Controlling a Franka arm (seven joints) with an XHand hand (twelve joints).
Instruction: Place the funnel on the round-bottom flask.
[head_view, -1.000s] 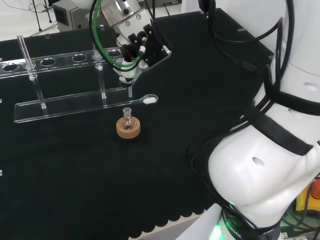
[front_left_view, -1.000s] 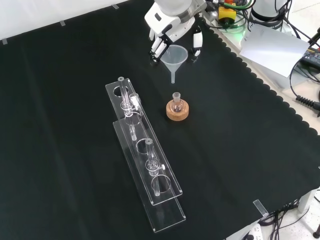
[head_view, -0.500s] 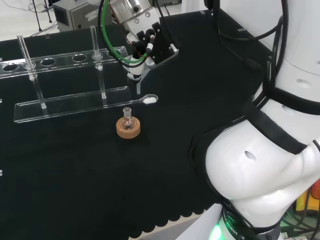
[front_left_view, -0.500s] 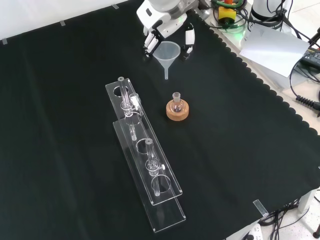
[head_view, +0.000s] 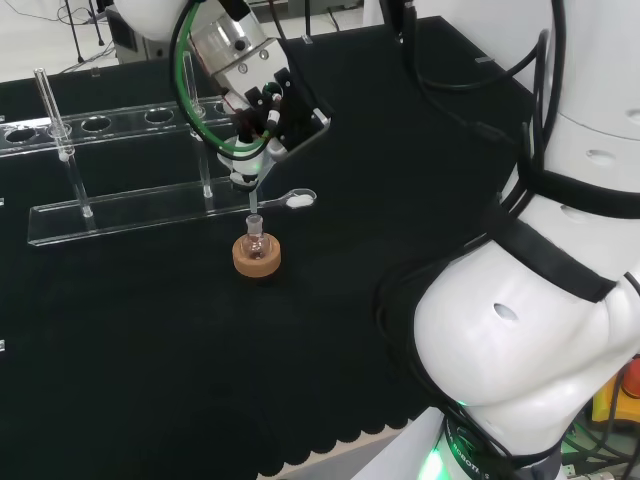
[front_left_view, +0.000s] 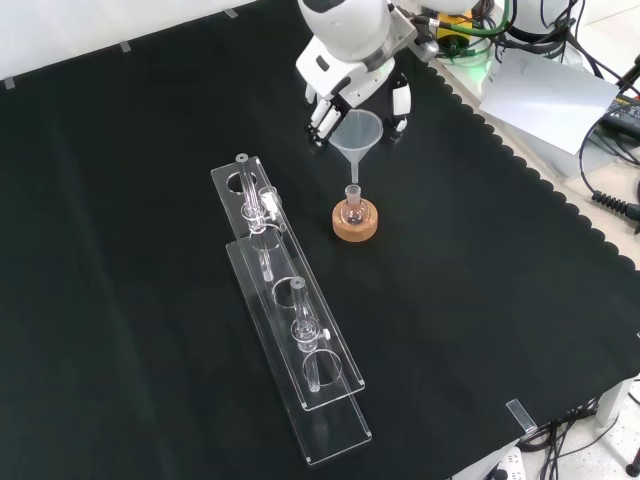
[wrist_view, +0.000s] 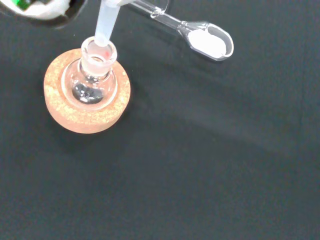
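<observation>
clear plastic cone-shaped funnel (front_left_view: 357, 140): held above the bench, upright, its stem pointing down at the mouth of the flask; in the wrist view the stem tip (wrist_view: 104, 31) sits at the rim of the neck, whether inside it cannot be told.
small clear glass round-bottom flask (front_left_view: 352, 208): upright on its stand, neck open upward, directly below the funnel.
round cork ring stand (front_left_view: 356, 222): flat on the cloth, flask seated in its centre.
black and white robot hand (front_left_view: 350, 85): enters from the top of the front view, fingers curled round the funnel's cone from both sides.
clear spatula with a white spoon end (wrist_view: 205, 41): lying at the end of the rack, a little way from the cork ring.
clear acrylic test tube rack (front_left_view: 285, 315): left of the flask in the front view, with glass tubes standing in it.
black cloth (front_left_view: 480, 330): covers the bench.
</observation>
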